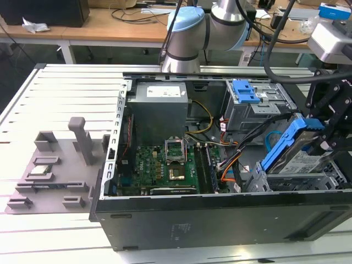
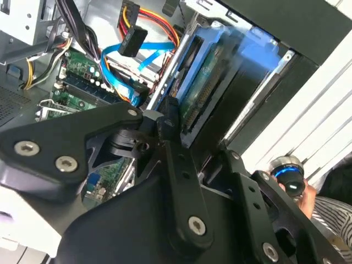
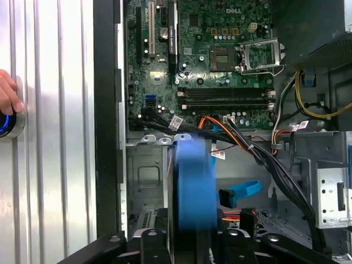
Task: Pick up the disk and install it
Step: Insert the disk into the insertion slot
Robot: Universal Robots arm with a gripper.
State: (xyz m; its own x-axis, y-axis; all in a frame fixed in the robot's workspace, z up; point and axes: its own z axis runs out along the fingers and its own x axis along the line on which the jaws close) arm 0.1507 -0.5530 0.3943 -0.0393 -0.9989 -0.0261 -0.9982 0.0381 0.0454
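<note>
The black linkage gripper had let go of the flat silver-metal disk (image 1: pixel 304 160) with its blue plastic side rails. The disk was at the near end of the open black computer case (image 1: pixel 220 217), on the exterior view's right. The disk sat tilted, its lower end toward the grey metal drive bay (image 1: pixel 291 184) and its upper end raised. That angle was judged to suit feeding the rails into the bay. Contact with the bay could not be confirmed. Orange and black cables (image 1: pixel 231 165) lay just beside the bay, between it and the green motherboard (image 1: pixel 165 165).

The case lay on its side on a silver slatted metal table (image 1: pixel 55 93). A grey plastic fixture tray (image 1: pixel 55 165) stood to its left. Wooden benches (image 1: pixel 110 22) lined the far side. A person's hand (image 3: pixel 6 91) rested at a round blue-lit button (image 3: pixel 8 124), presumably a control.
</note>
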